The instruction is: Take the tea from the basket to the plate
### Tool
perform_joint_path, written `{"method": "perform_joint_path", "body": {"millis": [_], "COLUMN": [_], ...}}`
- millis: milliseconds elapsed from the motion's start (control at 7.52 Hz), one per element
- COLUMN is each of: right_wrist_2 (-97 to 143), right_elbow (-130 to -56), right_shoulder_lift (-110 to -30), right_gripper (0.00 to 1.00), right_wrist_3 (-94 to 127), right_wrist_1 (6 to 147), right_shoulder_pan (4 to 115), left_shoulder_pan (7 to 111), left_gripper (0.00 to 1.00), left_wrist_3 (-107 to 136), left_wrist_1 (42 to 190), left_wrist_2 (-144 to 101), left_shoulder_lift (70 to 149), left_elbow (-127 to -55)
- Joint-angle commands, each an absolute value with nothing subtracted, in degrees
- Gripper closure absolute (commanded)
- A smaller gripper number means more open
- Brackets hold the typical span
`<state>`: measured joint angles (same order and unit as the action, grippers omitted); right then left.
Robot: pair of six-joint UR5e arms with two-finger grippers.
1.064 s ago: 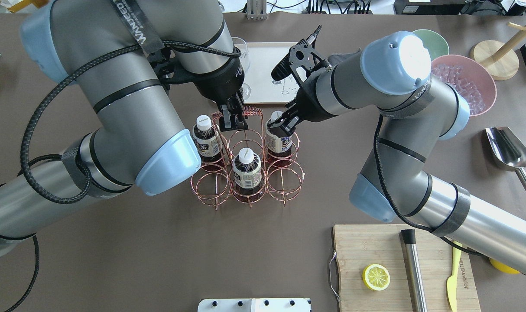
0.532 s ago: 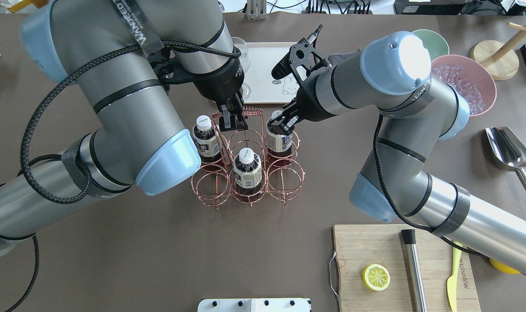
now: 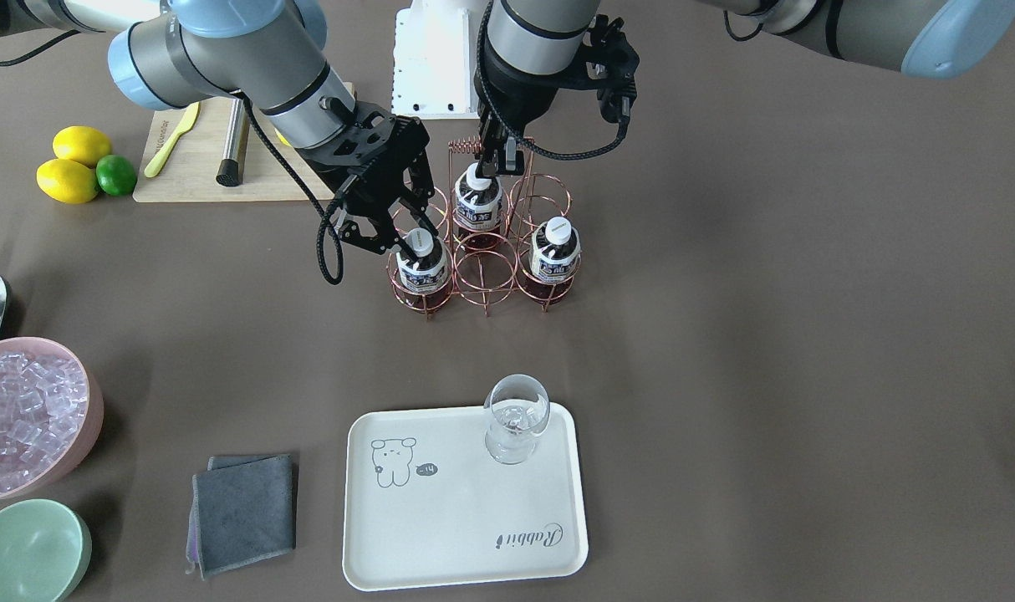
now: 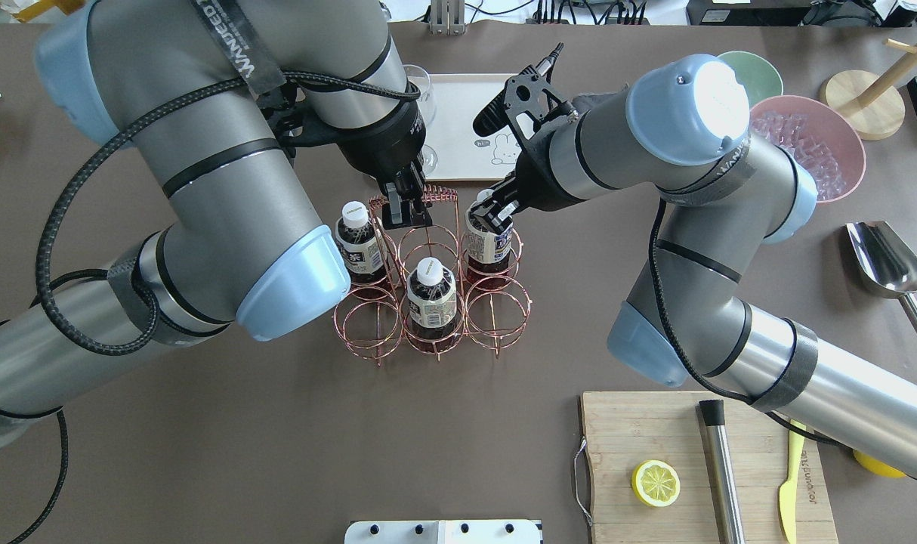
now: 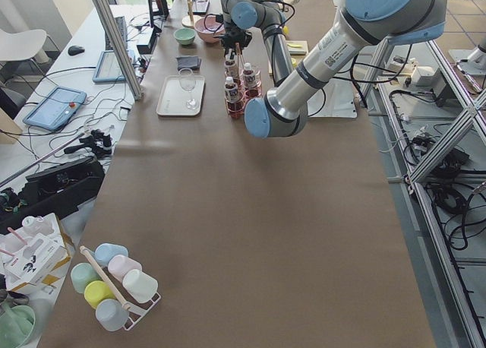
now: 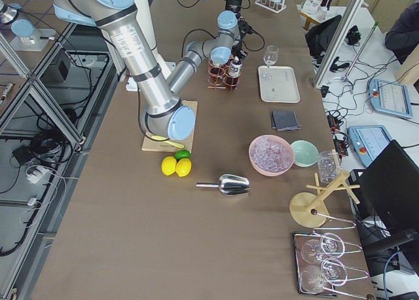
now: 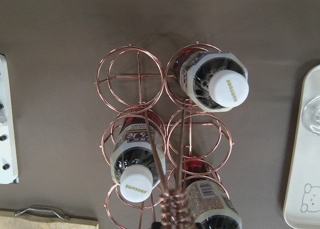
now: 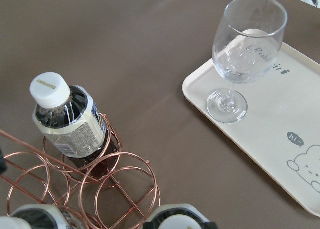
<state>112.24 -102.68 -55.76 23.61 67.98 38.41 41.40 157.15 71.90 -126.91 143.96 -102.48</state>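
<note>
Three bottles of tea stand in the copper wire basket (image 4: 442,197) at mid table. My right gripper (image 4: 491,215) is shut on the cap and neck of the tea (image 4: 489,245) in the far right ring, also the tea (image 3: 422,266) of the front view; it still stands in its ring. My left gripper (image 4: 404,210) is shut on the basket's coiled handle (image 7: 172,211). Two more bottles (image 4: 356,242) (image 4: 430,298) stand untouched. The cream plate (image 3: 466,518) lies beyond the basket, carrying a stemmed glass (image 3: 516,418).
A wooden board (image 4: 640,431) with a lemon slice (image 4: 656,483), a metal bar and a yellow knife lies front right. A pink ice bowl (image 4: 813,143), green bowl (image 4: 761,72) and scoop (image 4: 885,261) stand right. A grey cloth (image 3: 244,510) lies beside the plate.
My right gripper has stayed in place over the far right bottle, its fingers drawn in on the cap. The left gripper and basket have stayed put.
</note>
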Motion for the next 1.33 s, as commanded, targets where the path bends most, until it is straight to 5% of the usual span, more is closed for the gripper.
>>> {"method": "perform_joint_path", "body": {"millis": [0, 1197], "right_wrist_2": [112.41, 119.52], "right_elbow": [-103.18, -107.67], "right_shoulder_lift": [-56.07, -55.99], "right_gripper": [1.0, 1.0], "right_wrist_3": [23.99, 23.29], "right_wrist_1": [67.94, 71.19], "right_shoulder_pan": [38.41, 44.28], "left_shoulder_pan": [41.4, 41.4], "left_gripper": [1.0, 1.0], "left_wrist_3": [157.15, 157.15], "left_wrist_1": [71.89, 71.89], "left_wrist_2": [-126.91, -126.83], "left_shoulder_lift": [143.88, 143.88], "left_elbow": [-102.48, -102.39]}}
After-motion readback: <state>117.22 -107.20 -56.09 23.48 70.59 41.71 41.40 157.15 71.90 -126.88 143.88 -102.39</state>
